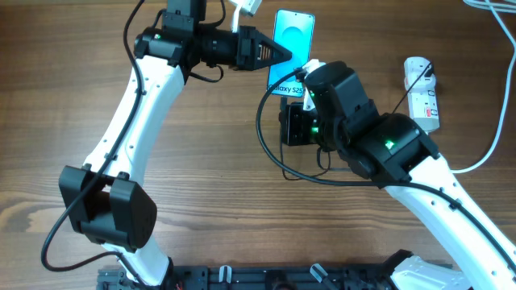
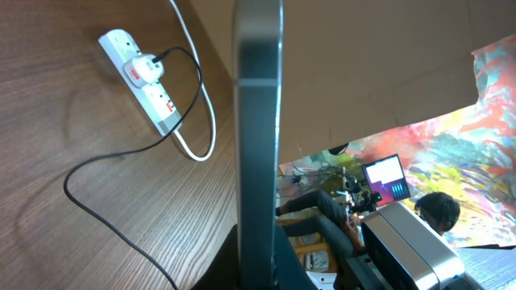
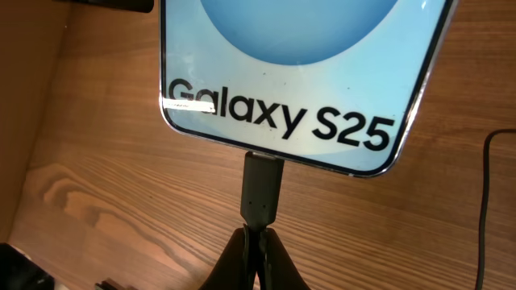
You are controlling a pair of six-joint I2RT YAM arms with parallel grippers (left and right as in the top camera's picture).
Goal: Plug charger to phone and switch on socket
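The phone (image 1: pixel 292 34) has a cyan screen and a white "Galaxy S25" strip. My left gripper (image 1: pixel 282 55) is shut on its edge and holds it off the table; in the left wrist view the phone (image 2: pixel 258 121) shows edge-on between the fingers (image 2: pixel 260 270). My right gripper (image 3: pixel 258 246) is shut on the charger's black connector (image 3: pixel 263 189), whose tip meets the middle of the phone's bottom edge (image 3: pixel 282 121). In the overhead view the right gripper (image 1: pixel 306 93) is just below the phone. The charger's thin black cable (image 2: pixel 121 165) runs to a plug in the white socket (image 1: pixel 423 93), also seen in the left wrist view (image 2: pixel 141 76).
The socket's white lead (image 2: pixel 197 105) curves off the table's far edge, and in the overhead view it (image 1: pixel 488 157) sweeps down the right side. Slack black cable (image 1: pixel 260 121) loops on the wood left of my right wrist. The arm bases sit at the front edge.
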